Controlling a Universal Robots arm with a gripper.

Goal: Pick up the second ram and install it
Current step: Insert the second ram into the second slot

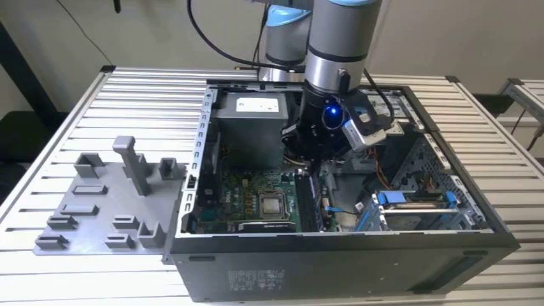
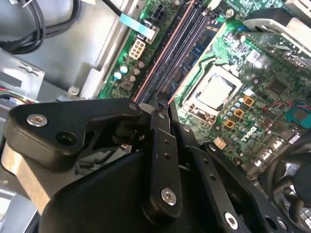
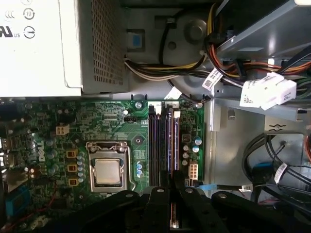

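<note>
Slatted metal table (image 1: 127,95) w/ a black PC case (image 1: 340,268) lying open-side up on it. Printed white text on the case's near face, too small to make out.

The arm (image 1: 340,38) comes down from the far side into the case, blue light glowing at its wrist.

Grey plastic tray (image 1: 93,217) sits on the exterior view's left, just beside the case, w/ its blocks and posts sticking up.

Inside, at the far end, is the grey PSU (image 1: 251,121), white sticker on top w/ certification marks. Nearer is the green mobo (image 1: 246,191), w/ the CPU (image 1: 274,205) bare in its socket. The cable bundle (image 3: 194,63) carries white printed tags.

RAM slots (image 3: 158,145) run beside the CPU, on the exterior view's right of it.

The gripper (image 1: 306,169) is right over those slots. In both wrist views (image 3: 172,191) (image 2: 163,104) its black fingers are almost together, pinching a thin board edge-on.

That's the second ram (image 1: 311,194): standing on edge in the slot row, running from the gripper toward the near side. In the first wrist view it's the bluish strip (image 3: 173,145) just on the CPU side of the one in the slot farthest from the CPU. Can't tell if it's fully seated.
</note>
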